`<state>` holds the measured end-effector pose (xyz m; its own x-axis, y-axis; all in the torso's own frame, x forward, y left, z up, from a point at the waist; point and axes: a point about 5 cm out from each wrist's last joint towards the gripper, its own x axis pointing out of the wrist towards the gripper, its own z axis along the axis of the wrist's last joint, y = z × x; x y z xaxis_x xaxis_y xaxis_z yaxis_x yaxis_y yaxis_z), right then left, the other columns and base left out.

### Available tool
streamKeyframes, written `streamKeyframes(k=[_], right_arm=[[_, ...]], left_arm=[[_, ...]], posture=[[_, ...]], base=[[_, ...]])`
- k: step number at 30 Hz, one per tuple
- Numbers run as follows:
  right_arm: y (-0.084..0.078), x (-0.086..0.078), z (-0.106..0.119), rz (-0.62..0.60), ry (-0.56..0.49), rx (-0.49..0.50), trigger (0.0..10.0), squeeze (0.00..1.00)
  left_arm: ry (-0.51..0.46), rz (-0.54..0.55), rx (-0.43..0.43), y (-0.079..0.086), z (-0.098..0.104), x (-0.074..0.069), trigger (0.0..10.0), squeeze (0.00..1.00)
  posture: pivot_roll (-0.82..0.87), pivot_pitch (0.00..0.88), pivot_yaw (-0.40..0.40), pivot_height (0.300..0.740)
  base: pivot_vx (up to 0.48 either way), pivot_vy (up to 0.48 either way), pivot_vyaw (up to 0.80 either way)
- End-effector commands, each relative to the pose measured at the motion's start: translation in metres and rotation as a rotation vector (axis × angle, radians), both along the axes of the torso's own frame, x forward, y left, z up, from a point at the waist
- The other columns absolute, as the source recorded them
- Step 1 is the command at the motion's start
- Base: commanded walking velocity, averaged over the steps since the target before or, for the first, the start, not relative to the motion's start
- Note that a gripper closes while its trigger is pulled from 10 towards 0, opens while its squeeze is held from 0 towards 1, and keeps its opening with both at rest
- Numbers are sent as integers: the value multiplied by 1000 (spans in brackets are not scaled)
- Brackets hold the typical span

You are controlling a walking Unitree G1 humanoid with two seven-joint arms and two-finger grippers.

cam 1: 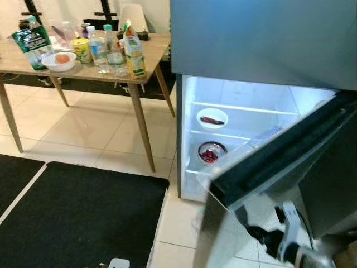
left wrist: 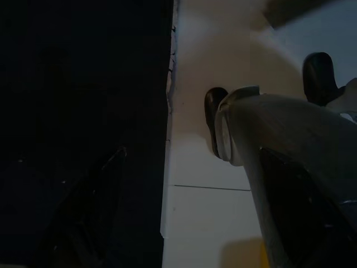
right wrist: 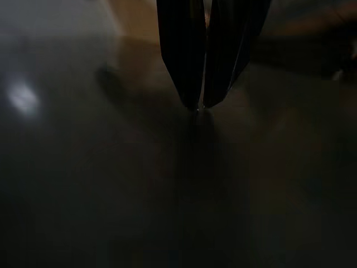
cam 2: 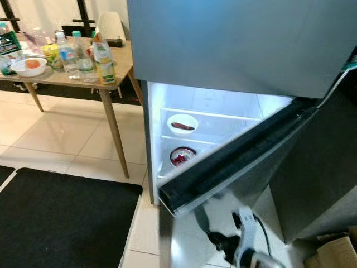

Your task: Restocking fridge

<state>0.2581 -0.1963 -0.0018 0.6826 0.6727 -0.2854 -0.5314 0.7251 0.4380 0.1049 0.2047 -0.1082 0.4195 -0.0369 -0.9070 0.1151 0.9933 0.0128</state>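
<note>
The right gripper (right wrist: pixel 199 107), fingers pressed together, tips on the fridge door (cam 1: pixel 279 162), which stands ajar. Two bowls (cam 1: pixel 212 118) sit on lit shelves. Bottles (cam 1: pixel 100 50) wait on the table (cam 1: pixel 150 56). Left gripper: cannot tell.

The fridge (cam 1: pixel 262 39) is dark grey outside and glows bluish white inside, where a white bowl (cam 1: pixel 212 118) holds something dark red and a darker bowl (cam 1: pixel 212 152) holds red pieces. The table (cam 1: pixel 83 72) is light brown wood and carries a white bowl (cam 1: pixel 59 61) with an orange thing in it, a green-labelled bottle (cam 1: pixel 30 42), a yellow and green carton (cam 1: pixel 134 53) and clear bottles (cam 1: pixel 100 50) with pale blue caps. The floor (cam 1: pixel 100 128) is cream tile with a black mat (cam 1: pixel 78 218) on it, and the right gripper (right wrist: pixel 199 107) has black fingers.
</note>
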Motion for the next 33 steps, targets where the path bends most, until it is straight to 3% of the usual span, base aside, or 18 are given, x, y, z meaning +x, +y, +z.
streamKeyframes(k=[1,2,4,8,10,12,15,16,19,20,22,23,24,26,27,28,31,33], right_arm=[[13,19,19,20,-107,32,10000,0],[13,19,19,20,-107,32,10000,0],[42,66,68,-50,-309,118,10000,0],[42,66,68,-50,-309,118,10000,0],[64,93,111,-84,-445,240,10000,0],[70,96,120,-72,-470,266,10000,0],[62,76,78,-43,-346,71,10000,0],[62,76,78,-43,-346,71,10000,0],[38,47,30,-101,-168,-102,10000,0],[38,47,30,-101,-168,-102,10000,0],[26,34,14,-143,-97,-173,10000,0],[13,20,-3,-196,-8,-251,10000,0],[13,20,-3,-196,-8,-251,10000,0],[-9,-11,-29,-253,126,-383,10000,0],[-9,-11,-29,-253,126,-383,10000,0],[-17,-23,-38,-272,179,-425,10000,0],[-17,-23,-38,-272,179,-425,10000,0],[-22,-33,-45,-287,219,-455,10000,0]], left_arm=[[48,-11,-24,-8,-4,-12,10000,0],[48,-11,-24,-8,-4,-12,10000,0],[47,-7,-25,-7,-5,-13,10000,0],[47,-7,-25,-7,-5,-13,10000,0],[45,-2,-25,-7,-5,-13,10000,0],[44,3,-26,-7,-5,-14,10000,0],[46,12,-27,-8,-5,-15,10000,0],[46,12,-27,-8,-5,-15,10000,0],[51,14,-29,-8,-6,-17,10000,0],[51,14,-29,-8,-6,-17,10000,0],[52,13,-29,-9,-6,-17,10000,0],[53,12,-31,-9,-6,-18,10000,0],[53,12,-31,-9,-6,-18,10000,0],[53,11,-30,-9,-6,-17,10000,0],[53,11,-30,-9,-6,-17,10000,0],[53,10,-29,-9,-6,-17,10000,0],[53,10,-29,-9,-6,-17,10000,0],[52,10,-28,-8,-5,-17,10000,0]], posture=[[-80,19,-20,740],[-80,19,-20,740],[-66,20,-20,740],[-66,20,-20,740],[-58,20,-30,740],[-58,20,-30,740],[-59,21,-36,740],[-59,21,-36,740],[-66,21,-39,740],[-66,21,-39,740],[-66,21,-39,740],[-70,19,-38,740],[-70,19,-38,740],[-71,12,-38,740],[-71,12,-38,740],[-72,9,-38,740],[-72,9,-38,740],[-73,6,-37,740]], base=[[0,0,0],[0,0,0],[0,0,0],[0,0,0],[0,0,0],[0,0,0],[0,0,0],[0,0,0],[0,0,0],[0,0,0],[0,0,0],[0,0,0],[0,0,0],[0,0,0],[0,0,0],[0,0,0],[0,0,0],[0,0,0]])
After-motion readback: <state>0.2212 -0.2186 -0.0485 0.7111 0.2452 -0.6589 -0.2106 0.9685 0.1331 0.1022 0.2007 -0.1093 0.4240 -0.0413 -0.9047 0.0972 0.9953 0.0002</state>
